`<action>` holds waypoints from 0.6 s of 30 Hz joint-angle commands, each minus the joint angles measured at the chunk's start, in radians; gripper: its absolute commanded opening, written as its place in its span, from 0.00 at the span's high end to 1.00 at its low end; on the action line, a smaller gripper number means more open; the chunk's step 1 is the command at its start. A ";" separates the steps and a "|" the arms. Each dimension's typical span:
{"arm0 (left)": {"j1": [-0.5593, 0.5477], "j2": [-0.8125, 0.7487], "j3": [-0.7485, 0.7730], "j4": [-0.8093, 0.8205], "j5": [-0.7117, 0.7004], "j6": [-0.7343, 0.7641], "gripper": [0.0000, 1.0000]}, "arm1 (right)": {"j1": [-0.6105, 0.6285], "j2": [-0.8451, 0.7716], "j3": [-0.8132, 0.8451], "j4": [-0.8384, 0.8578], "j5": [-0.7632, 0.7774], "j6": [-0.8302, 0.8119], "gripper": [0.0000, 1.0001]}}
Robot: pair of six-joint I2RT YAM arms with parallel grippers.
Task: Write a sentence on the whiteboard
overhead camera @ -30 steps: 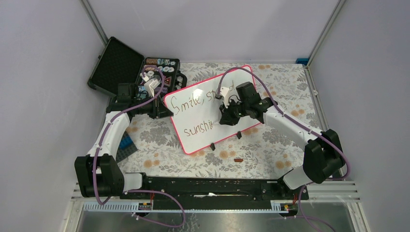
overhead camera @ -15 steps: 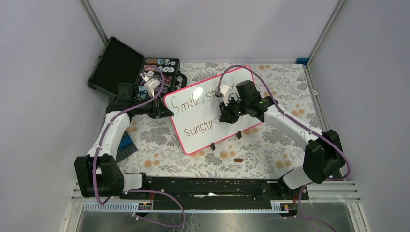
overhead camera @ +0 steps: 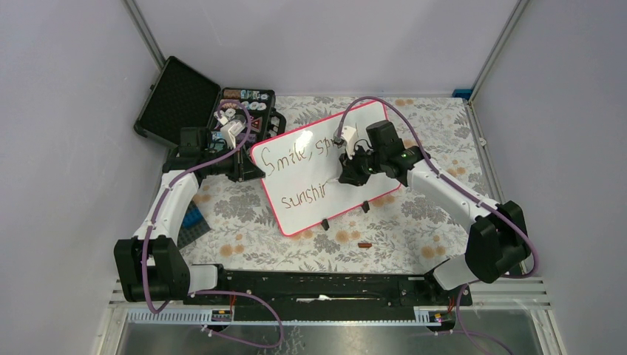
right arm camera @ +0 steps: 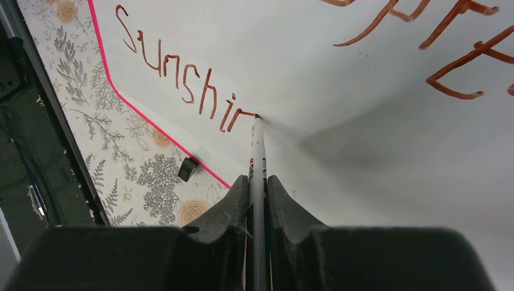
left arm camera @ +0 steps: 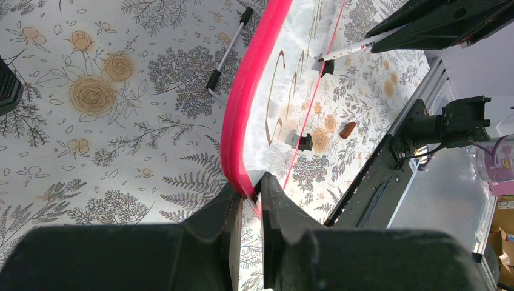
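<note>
Where: whiteboard (overhead camera: 304, 176) lies mid tabletop (overhead camera: 399, 237), nearer the far edge.
Left claw (left arm camera: 253, 185): pinching whiteboard's pink left rim.
Right claw (right arm camera: 257, 179): squeezing marker (right arm camera: 257, 148), tip touching sentence (overhead camera: 303, 197) after "sunshir".
Room: tabletop shows along near edge.

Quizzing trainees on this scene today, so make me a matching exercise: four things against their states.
1. left end effector
2. right end effector
3. marker
4. black case

A. lid open, far left
B. shut on the whiteboard rim
C. tip at the end of "sunshir"
D. shut on the marker

Pairs: 1-B, 2-D, 3-C, 4-A
</note>
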State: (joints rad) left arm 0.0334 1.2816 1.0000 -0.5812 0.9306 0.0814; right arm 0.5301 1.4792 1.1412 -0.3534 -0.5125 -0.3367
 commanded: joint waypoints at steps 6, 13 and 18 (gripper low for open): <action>-0.019 -0.005 0.021 0.015 -0.045 0.064 1.00 | -0.011 -0.012 -0.021 0.023 0.016 -0.027 1.00; -0.019 -0.004 0.021 0.015 -0.045 0.066 1.00 | -0.004 -0.014 -0.067 0.022 -0.001 -0.030 1.00; -0.018 -0.004 0.020 0.015 -0.045 0.067 1.00 | 0.001 -0.029 -0.078 0.022 -0.010 -0.027 1.00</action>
State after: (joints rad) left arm 0.0334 1.2816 1.0000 -0.5812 0.9306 0.0814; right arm 0.5293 1.4780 1.0725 -0.3550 -0.5423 -0.3443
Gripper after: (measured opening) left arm 0.136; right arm 0.191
